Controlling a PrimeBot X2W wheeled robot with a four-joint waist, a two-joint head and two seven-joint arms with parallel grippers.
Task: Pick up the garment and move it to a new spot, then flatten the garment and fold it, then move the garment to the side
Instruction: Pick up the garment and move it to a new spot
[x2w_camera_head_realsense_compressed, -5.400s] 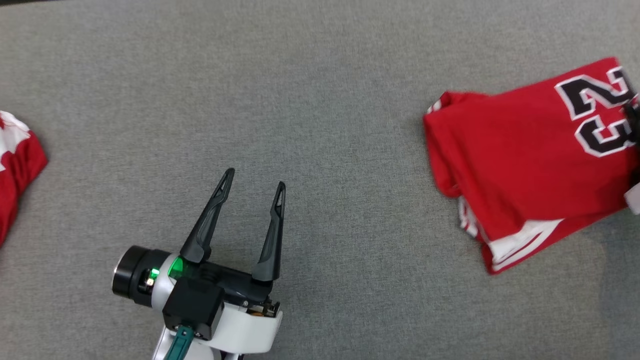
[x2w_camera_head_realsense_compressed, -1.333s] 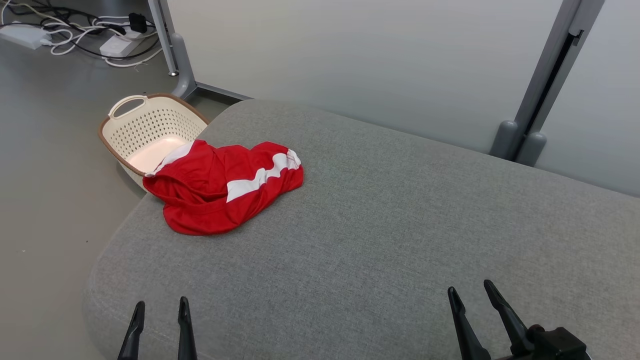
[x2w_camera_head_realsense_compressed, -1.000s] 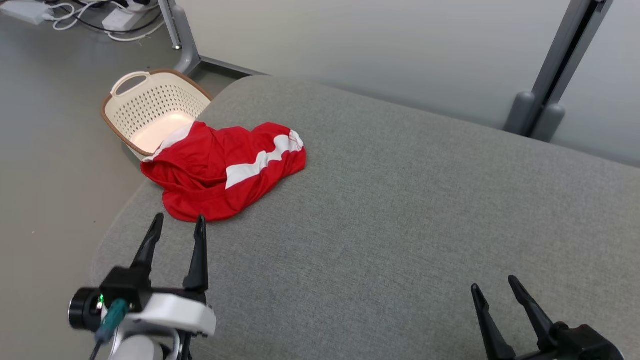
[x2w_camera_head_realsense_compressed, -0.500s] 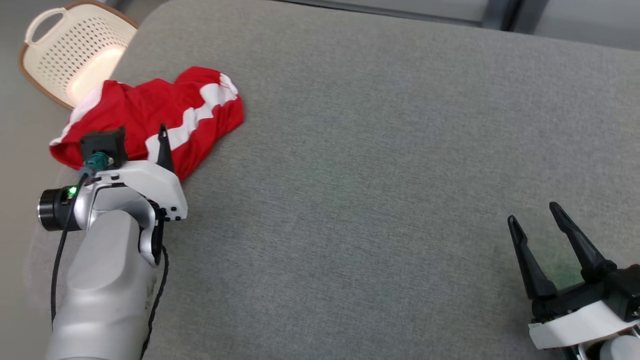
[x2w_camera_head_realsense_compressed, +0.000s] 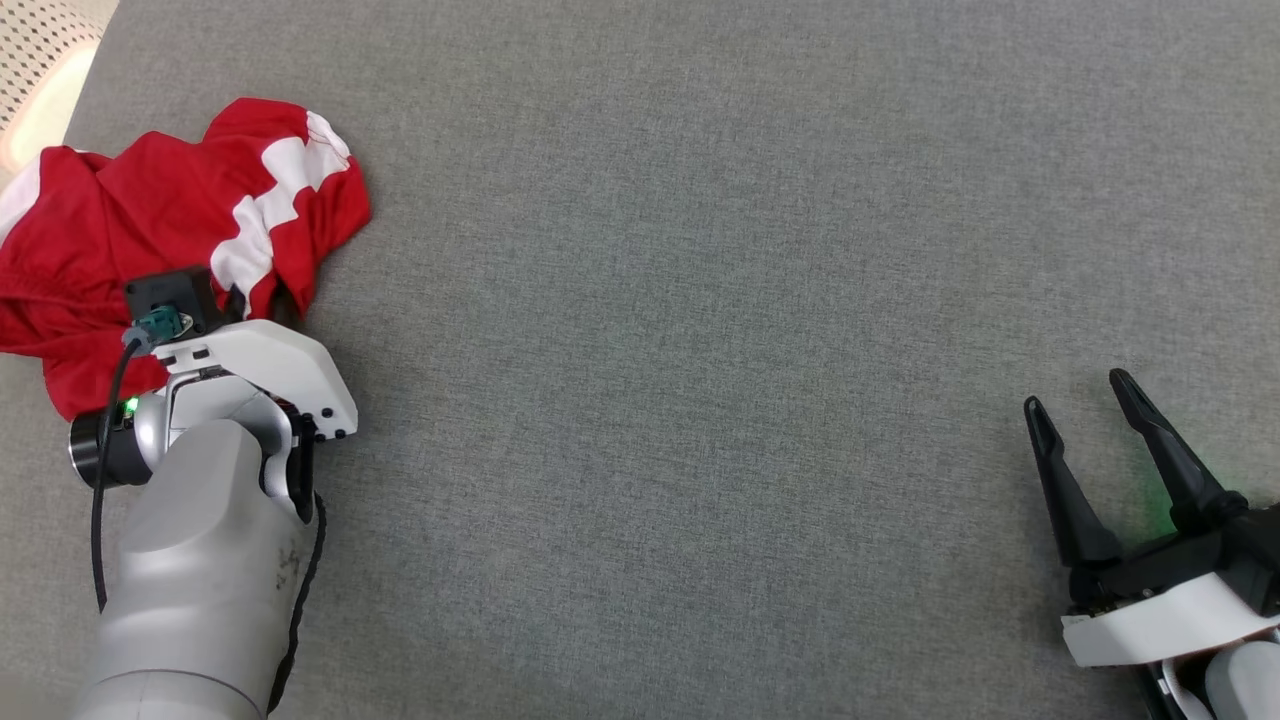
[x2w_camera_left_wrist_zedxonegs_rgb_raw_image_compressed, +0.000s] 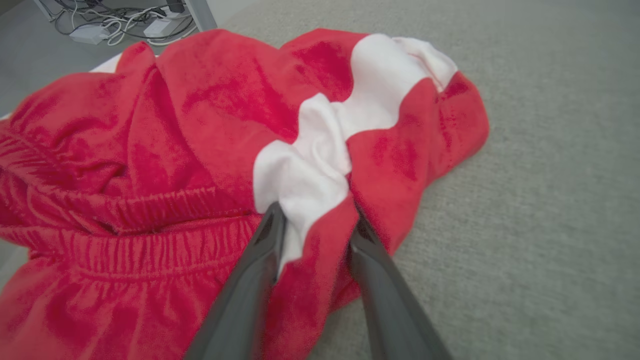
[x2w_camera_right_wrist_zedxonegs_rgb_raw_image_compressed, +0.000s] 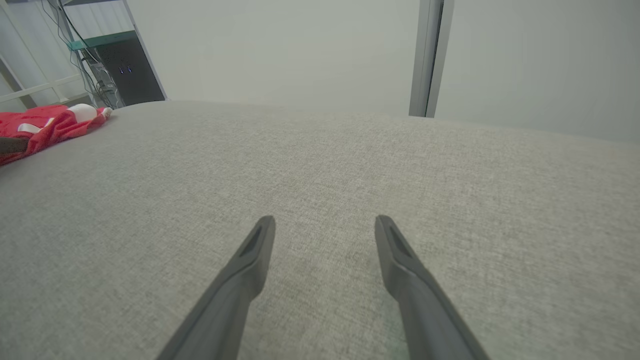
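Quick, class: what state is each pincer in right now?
Left pincer: fingers either side of a fold of the red garment; firm grip cannot be told.
Right pincer: open, holding nothing.

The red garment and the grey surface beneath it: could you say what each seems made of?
The red garment looks like soft, matte knit, perhaps polyester: it crumples, with a gathered elastic waistband. The grey surface looks like matte woven upholstery: fine heathered weave shows.

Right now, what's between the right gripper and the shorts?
Between the right gripper and the shorts lies only bare grey cushion, per the head and right wrist views. The left gripper straddles a fold of the shorts.
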